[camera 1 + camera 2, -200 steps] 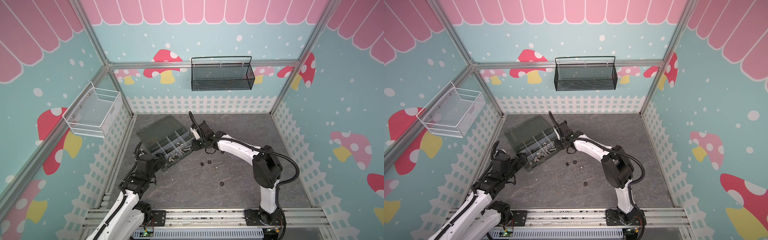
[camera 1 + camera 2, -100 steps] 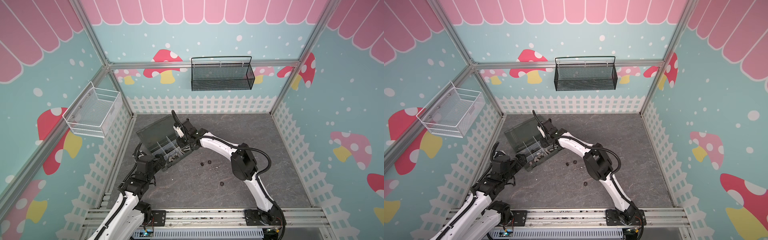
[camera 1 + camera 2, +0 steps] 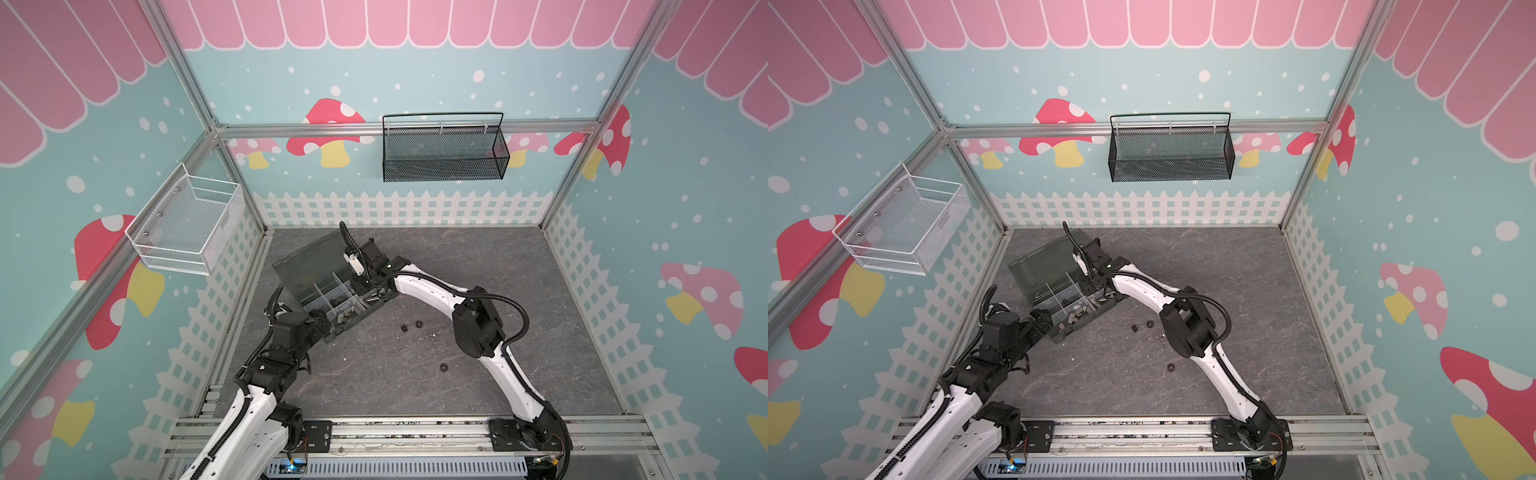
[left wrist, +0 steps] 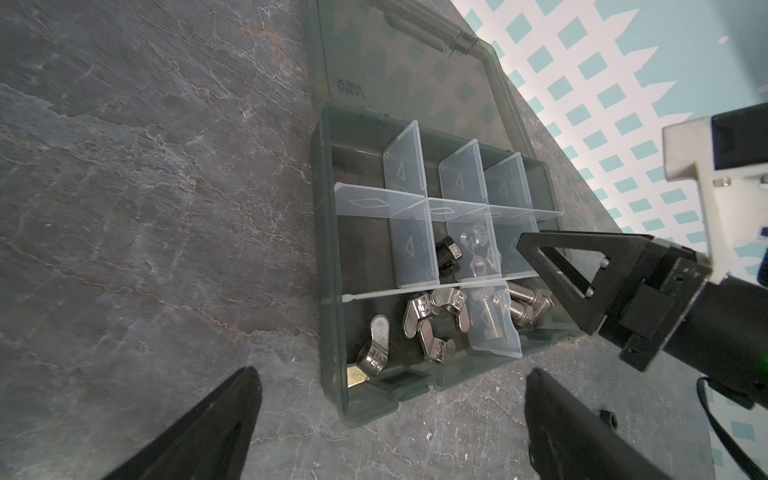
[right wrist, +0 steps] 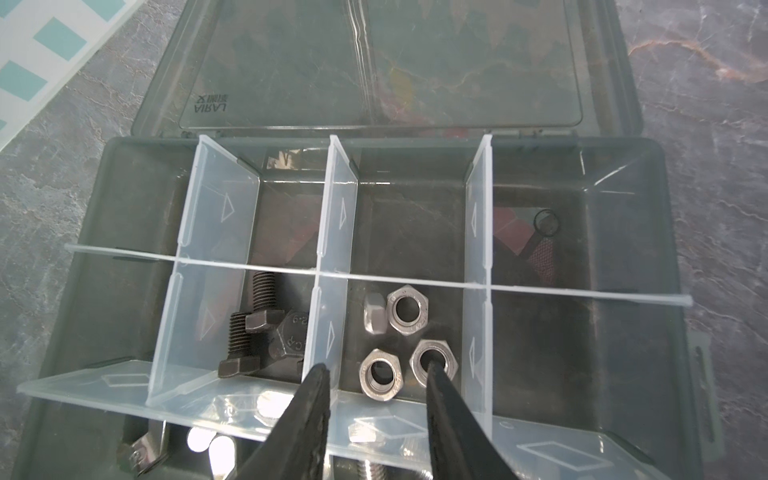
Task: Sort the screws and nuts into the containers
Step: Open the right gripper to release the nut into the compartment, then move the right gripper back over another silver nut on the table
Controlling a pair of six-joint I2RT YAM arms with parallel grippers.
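Our right gripper (image 5: 376, 365) hung part-open, empty, above 4 silver nuts (image 5: 405, 309); wider jaws, we feared, could dislodge the clear divider (image 5: 330, 332).

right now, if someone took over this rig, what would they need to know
Left gripper: open, empty, by the box's near end.
Right gripper: open, empty, above the compartment of silver nuts.
Done: black bolts, silver bolts, silver nuts and wing nuts each sit in their own section of the open box.
Left: about four small loose pieces, likely nuts, on the table beside the box.
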